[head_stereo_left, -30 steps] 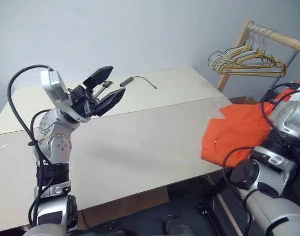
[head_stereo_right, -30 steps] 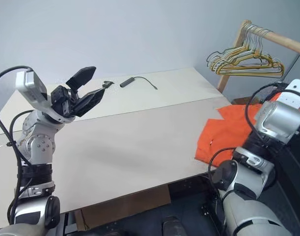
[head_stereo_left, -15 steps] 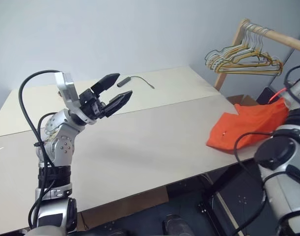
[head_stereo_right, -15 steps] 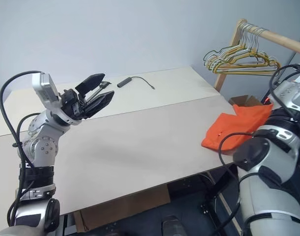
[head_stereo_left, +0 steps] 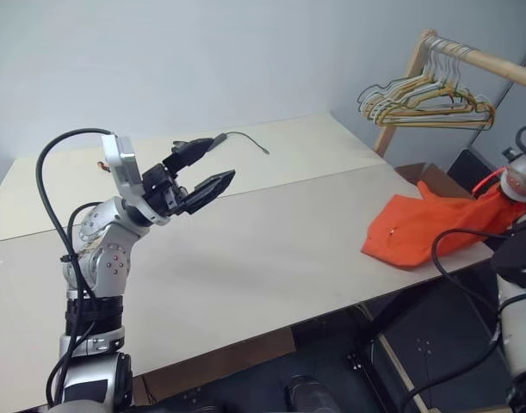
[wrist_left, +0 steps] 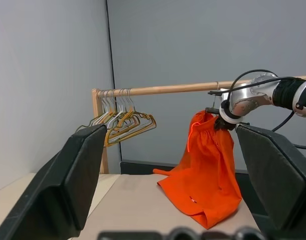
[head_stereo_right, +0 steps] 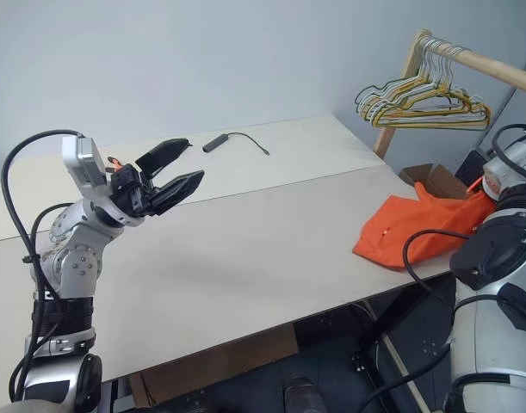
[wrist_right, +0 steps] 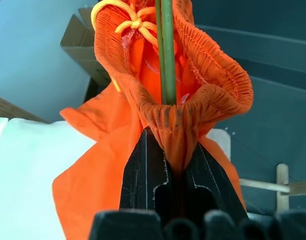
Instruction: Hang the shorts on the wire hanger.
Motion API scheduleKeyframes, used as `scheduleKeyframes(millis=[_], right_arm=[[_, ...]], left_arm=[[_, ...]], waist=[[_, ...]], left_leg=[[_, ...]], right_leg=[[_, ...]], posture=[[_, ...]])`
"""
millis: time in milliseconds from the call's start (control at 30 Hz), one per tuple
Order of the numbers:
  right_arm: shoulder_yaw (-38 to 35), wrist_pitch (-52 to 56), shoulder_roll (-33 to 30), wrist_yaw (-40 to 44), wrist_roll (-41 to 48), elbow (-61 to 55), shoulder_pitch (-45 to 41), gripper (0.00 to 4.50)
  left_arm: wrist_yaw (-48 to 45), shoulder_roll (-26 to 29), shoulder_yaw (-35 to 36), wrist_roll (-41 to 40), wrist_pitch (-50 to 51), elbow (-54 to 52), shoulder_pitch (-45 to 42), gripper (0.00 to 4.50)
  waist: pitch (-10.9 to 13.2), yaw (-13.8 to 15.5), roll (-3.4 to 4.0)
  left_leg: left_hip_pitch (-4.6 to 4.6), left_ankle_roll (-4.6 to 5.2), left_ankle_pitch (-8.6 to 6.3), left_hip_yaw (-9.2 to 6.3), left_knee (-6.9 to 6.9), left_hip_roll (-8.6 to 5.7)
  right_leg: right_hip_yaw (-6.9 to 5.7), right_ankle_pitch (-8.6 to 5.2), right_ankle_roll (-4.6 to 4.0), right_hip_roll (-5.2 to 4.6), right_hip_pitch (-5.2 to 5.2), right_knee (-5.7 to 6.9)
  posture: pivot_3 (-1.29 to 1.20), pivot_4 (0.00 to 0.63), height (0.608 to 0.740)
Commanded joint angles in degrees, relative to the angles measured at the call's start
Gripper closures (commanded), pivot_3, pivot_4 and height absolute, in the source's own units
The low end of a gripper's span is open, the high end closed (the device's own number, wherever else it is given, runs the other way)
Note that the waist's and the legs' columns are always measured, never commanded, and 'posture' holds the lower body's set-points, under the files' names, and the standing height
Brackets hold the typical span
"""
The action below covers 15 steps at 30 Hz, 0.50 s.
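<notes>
The left gripper (head_stereo_left: 213, 163) is raised above the left part of the table (head_stereo_left: 245, 258), its two black fingers spread wide with nothing between them. It points across the table toward the right side, well apart from the shorts. Beyond it, near the far edge of the table, lies a small dark stick with a thin cable (head_stereo_left: 245, 138).

Further right, the shorts (head_stereo_left: 426, 228) lie with their lower part crumpled on the near right corner of the table, while the upper part is lifted off the edge toward the right arm. A small white mark (head_stereo_left: 392, 231) shows near the hem on the table; it is too small to read as writing. Behind them a wooden rail (head_stereo_left: 469, 58) carries a cluster of pale hangers (head_stereo_left: 426, 99), well apart from the shorts, and a cardboard box (head_stereo_right: 435, 179) sits below it.

The right gripper (wrist_right: 169, 162) is closed on the gathered waistband of the shorts, the fabric bunched between its fingers. A thin green wire hanger (wrist_right: 166, 50) runs straight up through the waistband opening, touching the cloth just above the pinch. The yellow drawstring (wrist_right: 135, 22) is knotted at the waistband. No brand or label can be read.
</notes>
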Motion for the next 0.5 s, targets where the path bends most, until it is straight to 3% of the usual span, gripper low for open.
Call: scheduleKeyframes(millis=[33, 233, 267, 367, 500], right_arm=[[1.73, -1.10, -0.96, -0.25, 1.47, 0.24, -0.95, 4.50], [6.40, -1.78, -1.03, 2.57, 0.09, -0.36, 0.32, 4.50], [7.01, -1.93, -1.03, 2.68, 0.01, -0.50, 0.37, 3.83], [7.53, -1.47, -1.06, 2.84, 0.80, -0.37, 0.05, 3.02], [9.04, -2.02, -0.70, 2.03, 0.50, -0.85, 0.19, 1.61]], left_arm=[[-0.18, 0.33, -0.01, -0.45, -0.31, -1.82, -0.95, 0.02], [-0.55, 0.19, 0.05, -0.78, -0.46, -2.34, -0.48, 0.02], [-0.73, 0.10, 0.15, -0.99, -0.55, -2.40, -0.40, 0.00], [-1.46, -0.09, 0.36, -1.54, -0.82, -2.45, -0.27, 0.00], [-4.98, -0.07, 0.88, -4.37, -0.28, -3.18, 0.31, 0.00]], waist=[[0.00, -0.01, 0.00], [0.00, -0.01, 0.00], [0.00, -0.01, 0.00], [0.00, 0.01, 0.00], [0.00, 0.07, 0.00]], left_leg=[[0.00, 0.00, 0.00, 0.01, 0.00, 0.00], [0.03, 0.00, 0.00, 0.06, 0.00, 0.00], [0.04, 0.00, 0.00, 0.07, 0.00, 0.00], [0.04, 0.00, 0.00, 0.09, 0.00, 0.00], [0.04, 0.00, 0.00, 0.09, 0.00, 0.00]], right_leg=[[0.01, 0.00, 0.00, 0.00, 0.00, 0.00], [0.05, 0.01, 0.02, 0.01, 0.00, 0.02], [0.06, 0.02, 0.02, 0.00, 0.00, 0.02], [0.10, 0.03, 0.04, 0.00, -0.02, 0.02], [0.10, 0.03, 0.04, 0.00, -0.02, 0.02]], posture=[[-0.10, 0.000, 0.740], [-0.09, 0.000, 0.740], [-0.09, 0.000, 0.740], [-0.09, 0.000, 0.740], [-0.09, 0.000, 0.740]])
